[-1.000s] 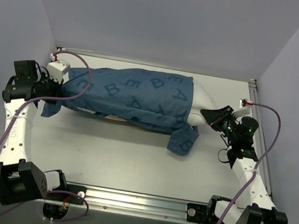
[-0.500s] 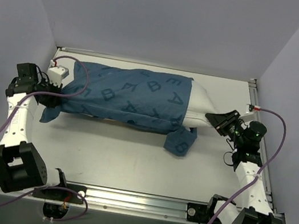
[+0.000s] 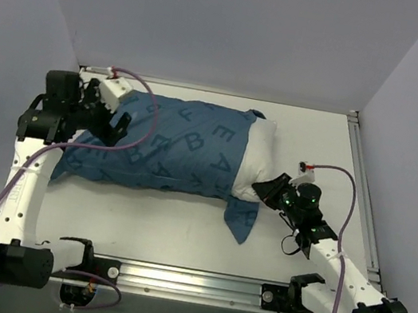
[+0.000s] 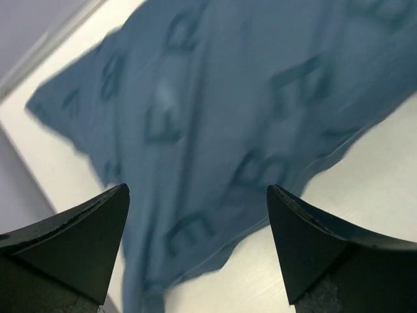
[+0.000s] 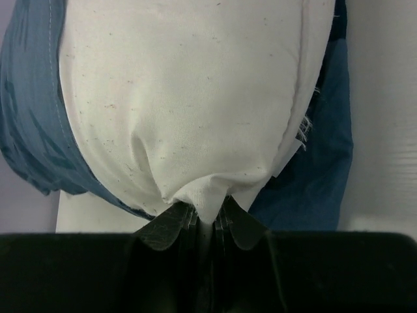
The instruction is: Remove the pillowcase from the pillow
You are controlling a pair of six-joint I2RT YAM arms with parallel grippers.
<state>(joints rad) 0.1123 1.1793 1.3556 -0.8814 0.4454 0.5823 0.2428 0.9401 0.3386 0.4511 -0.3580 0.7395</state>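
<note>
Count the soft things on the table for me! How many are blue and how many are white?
Blue: 1, the pillowcase
White: 1, the pillow
Total: 2

arms (image 3: 20,196): white links, black joints | cables (image 3: 340,170): purple | gripper fingers (image 4: 78,241): black, wedge-shaped
</note>
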